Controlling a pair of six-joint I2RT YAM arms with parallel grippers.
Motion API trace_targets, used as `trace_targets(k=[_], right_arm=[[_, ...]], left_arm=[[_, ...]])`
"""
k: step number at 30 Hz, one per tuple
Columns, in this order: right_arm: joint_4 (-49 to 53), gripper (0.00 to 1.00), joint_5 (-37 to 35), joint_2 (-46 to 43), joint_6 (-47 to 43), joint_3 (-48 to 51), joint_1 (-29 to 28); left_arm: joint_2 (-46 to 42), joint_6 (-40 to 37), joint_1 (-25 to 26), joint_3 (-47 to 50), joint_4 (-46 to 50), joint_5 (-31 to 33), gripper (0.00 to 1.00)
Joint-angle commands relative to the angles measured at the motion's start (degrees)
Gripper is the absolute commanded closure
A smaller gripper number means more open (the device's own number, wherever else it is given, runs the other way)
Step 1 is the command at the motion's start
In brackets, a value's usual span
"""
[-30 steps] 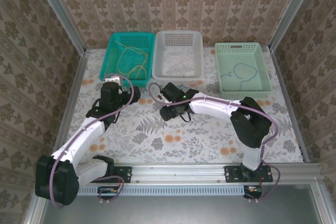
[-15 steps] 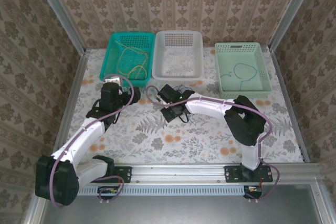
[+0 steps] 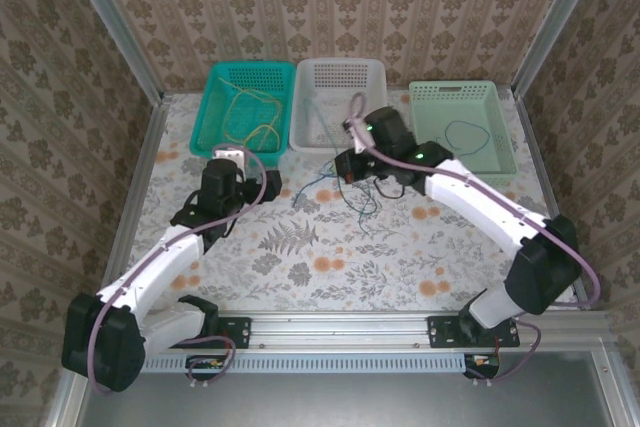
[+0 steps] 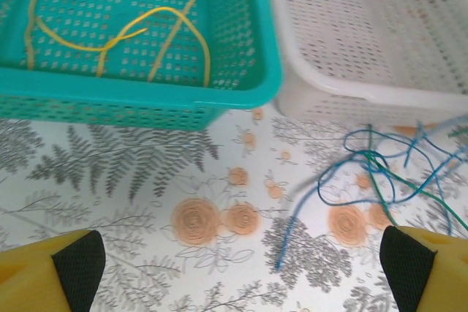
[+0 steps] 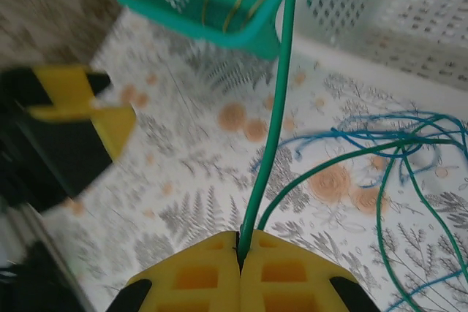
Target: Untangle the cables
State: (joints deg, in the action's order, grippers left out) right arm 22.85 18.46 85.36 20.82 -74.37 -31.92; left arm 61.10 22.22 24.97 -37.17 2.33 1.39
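A tangle of green and blue cables [image 3: 340, 190] lies on the flowered table in front of the white basket [image 3: 335, 143]. My right gripper [image 3: 347, 162] hangs above it, shut on a green cable [image 5: 274, 122] that runs up from between its yellow fingertips [image 5: 240, 242]. A blue strand trails off to the left. My left gripper [image 3: 268, 185] sits just left of the tangle, well above the table and open [image 4: 238, 283]. A blue cable end [image 4: 344, 188] lies ahead of it, a little right of centre. Yellow cables [image 3: 250, 112] lie in the teal basket [image 3: 240, 149].
A light green basket [image 3: 465, 177] at the back right holds one dark blue cable [image 3: 465, 137]. The three baskets stand in a row along the back. Metal frame rails border the table on the left, right and near sides.
My right gripper closed on the green cable, then rose and swung back and right toward the white basket, drawing the strands out over the table. The left gripper shifted slightly right and stayed open.
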Motion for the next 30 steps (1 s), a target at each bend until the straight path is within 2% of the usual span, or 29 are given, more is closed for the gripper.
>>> trace_targets(k=[1,13,18,25,30], right_arm=[[-4.0,1.0,12.4,-2.0,6.1,2.1,1.5],[-8.3,1.0,23.7,-4.7,14.4,2.0,6.2],[-14.4,1.0,29.1,-7.2,21.5,4.8,9.9],[-16.6,1.0,33.6,-7.9,25.7,6.0,12.4],[-13.4,1.0,34.0,-9.4,22.9,6.5,14.5]], left_arm=[[-0.2,-4.2,2.6,-0.1,-3.8,-2.9,0.01],[9.4,-9.9,11.2,-6.3,-7.9,-8.1,0.07],[11.0,-10.9,12.4,-6.6,-12.8,-12.8,0.09],[13.7,-13.2,15.2,-8.7,-18.3,-18.0,0.11],[13.4,-12.2,15.2,-7.9,-22.3,-17.8,0.14]])
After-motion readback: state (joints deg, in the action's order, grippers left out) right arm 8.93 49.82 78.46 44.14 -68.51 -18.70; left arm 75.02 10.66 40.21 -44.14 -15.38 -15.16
